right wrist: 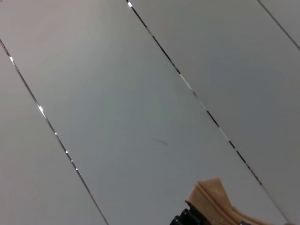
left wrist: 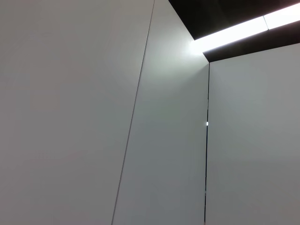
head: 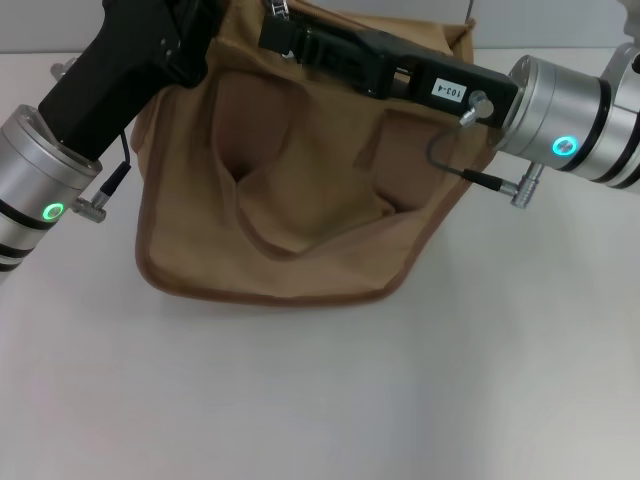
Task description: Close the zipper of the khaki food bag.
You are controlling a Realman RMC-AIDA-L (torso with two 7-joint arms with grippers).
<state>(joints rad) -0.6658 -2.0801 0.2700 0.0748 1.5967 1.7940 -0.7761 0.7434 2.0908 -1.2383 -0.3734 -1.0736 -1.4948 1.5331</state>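
The white table [head: 330, 400] lies nearest and bare in front, and behind it the khaki food bag [head: 290, 210] stands slumped with both arms reaching over its top edge. The right gripper [head: 285, 35] extends across the bag's top from the right, and the right wrist view shows a strip of the zipper [right wrist: 213, 197] tape right at it, though whether its fingers pinch the tape cannot be told. The left gripper [head: 195, 30] sits at the bag's left top corner, its fingers hidden. The zipper's long axis appears to run left to right along the top, so the closing pull likely follows that line, with the right gripper nearer the track.
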